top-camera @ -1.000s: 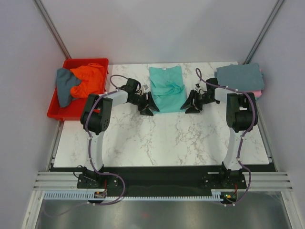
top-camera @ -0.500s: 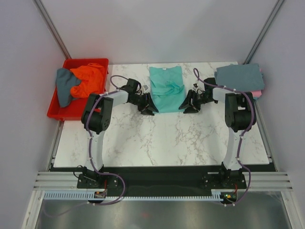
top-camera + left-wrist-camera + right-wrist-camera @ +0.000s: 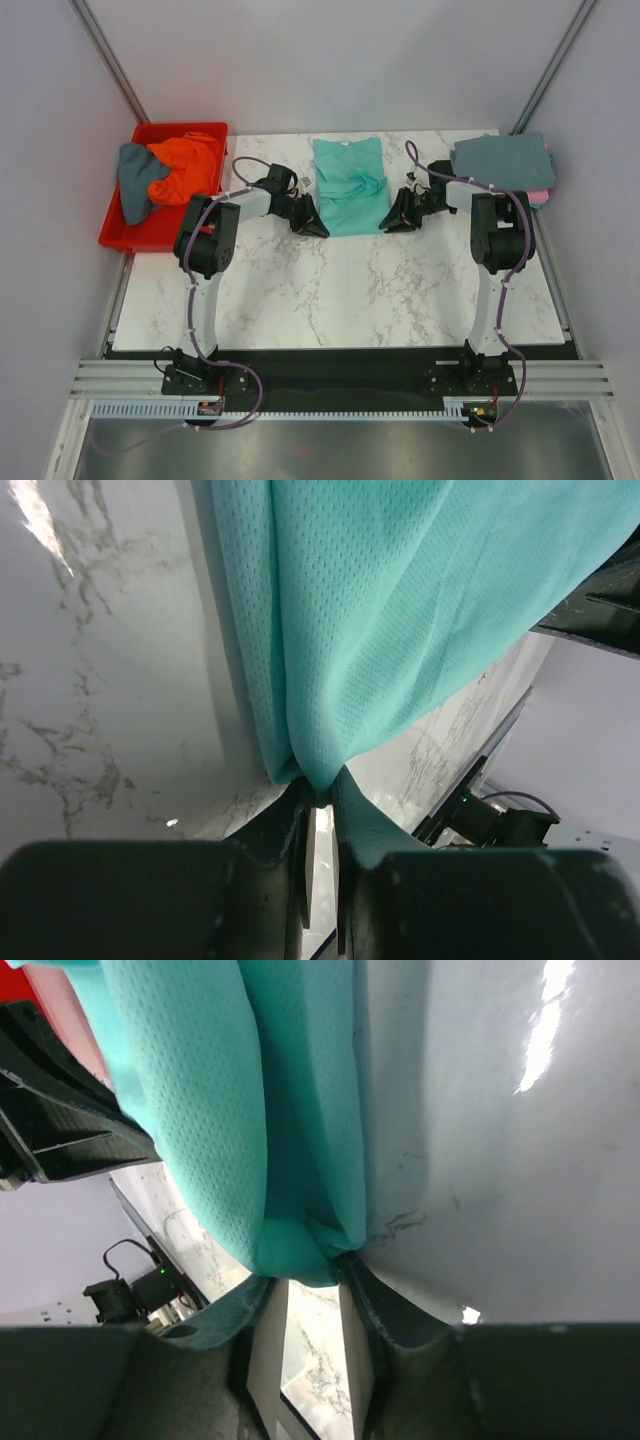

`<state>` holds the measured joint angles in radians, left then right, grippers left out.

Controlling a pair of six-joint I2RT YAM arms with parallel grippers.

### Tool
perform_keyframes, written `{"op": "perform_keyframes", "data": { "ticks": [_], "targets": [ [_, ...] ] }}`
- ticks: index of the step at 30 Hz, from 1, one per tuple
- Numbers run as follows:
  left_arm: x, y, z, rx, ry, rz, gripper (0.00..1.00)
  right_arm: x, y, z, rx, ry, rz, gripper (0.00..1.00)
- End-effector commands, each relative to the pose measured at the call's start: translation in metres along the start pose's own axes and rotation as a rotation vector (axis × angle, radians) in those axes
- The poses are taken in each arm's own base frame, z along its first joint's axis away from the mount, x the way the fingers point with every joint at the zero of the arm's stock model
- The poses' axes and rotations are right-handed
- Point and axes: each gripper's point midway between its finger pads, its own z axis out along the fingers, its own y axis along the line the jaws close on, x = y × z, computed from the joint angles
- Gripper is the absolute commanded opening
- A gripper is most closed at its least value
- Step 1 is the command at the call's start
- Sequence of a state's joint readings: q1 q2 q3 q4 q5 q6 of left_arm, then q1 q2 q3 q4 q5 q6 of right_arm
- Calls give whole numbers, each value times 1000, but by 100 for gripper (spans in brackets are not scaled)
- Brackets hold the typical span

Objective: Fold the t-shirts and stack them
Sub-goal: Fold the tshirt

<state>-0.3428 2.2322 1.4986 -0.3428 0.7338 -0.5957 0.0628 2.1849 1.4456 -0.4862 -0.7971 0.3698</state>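
Top external: left gripper (image 3: 318,228) and right gripper (image 3: 392,224) just narrowed, pinching teal t-shirt (image 3: 348,185) hem — fold may begin.

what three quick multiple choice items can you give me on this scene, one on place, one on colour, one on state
1. The orange t-shirt lies: A in the red bin; B over an arm; C on the floor.
2. The t-shirt spread on the table is: A pink; B teal; C orange.
3. The left hand is: A wide open in the air; B pinching the teal t-shirt's edge; C gripping the bin.
Answers: A, orange fabric sits inside the bin's walls; B, the top view shows teal cloth mid-table; B, the wrist view shows teal fabric caught between its fingers.
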Motion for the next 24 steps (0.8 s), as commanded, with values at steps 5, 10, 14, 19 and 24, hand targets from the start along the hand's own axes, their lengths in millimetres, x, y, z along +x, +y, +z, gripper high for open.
{"op": "perform_keyframes", "data": {
  "ticks": [5,10,14,19,24],
  "targets": [
    [-3,-2,-1,2,-26,20,2,-14,-21,0,81,-53,-80,17],
    [-5,-23,-15,44,-40,50,2,-15,-9,-16,59,-78,-90,0],
    [-4,-56,-38,119,-56,103,2,-16,15,-41,21,-126,-110,0],
    [-2,-86,-65,162,-95,160,2,-8,48,-68,-36,-168,-128,0],
    [0,-110,-88,191,-139,211,2,-3,71,-84,-81,-189,-140,0]
  ]
}}
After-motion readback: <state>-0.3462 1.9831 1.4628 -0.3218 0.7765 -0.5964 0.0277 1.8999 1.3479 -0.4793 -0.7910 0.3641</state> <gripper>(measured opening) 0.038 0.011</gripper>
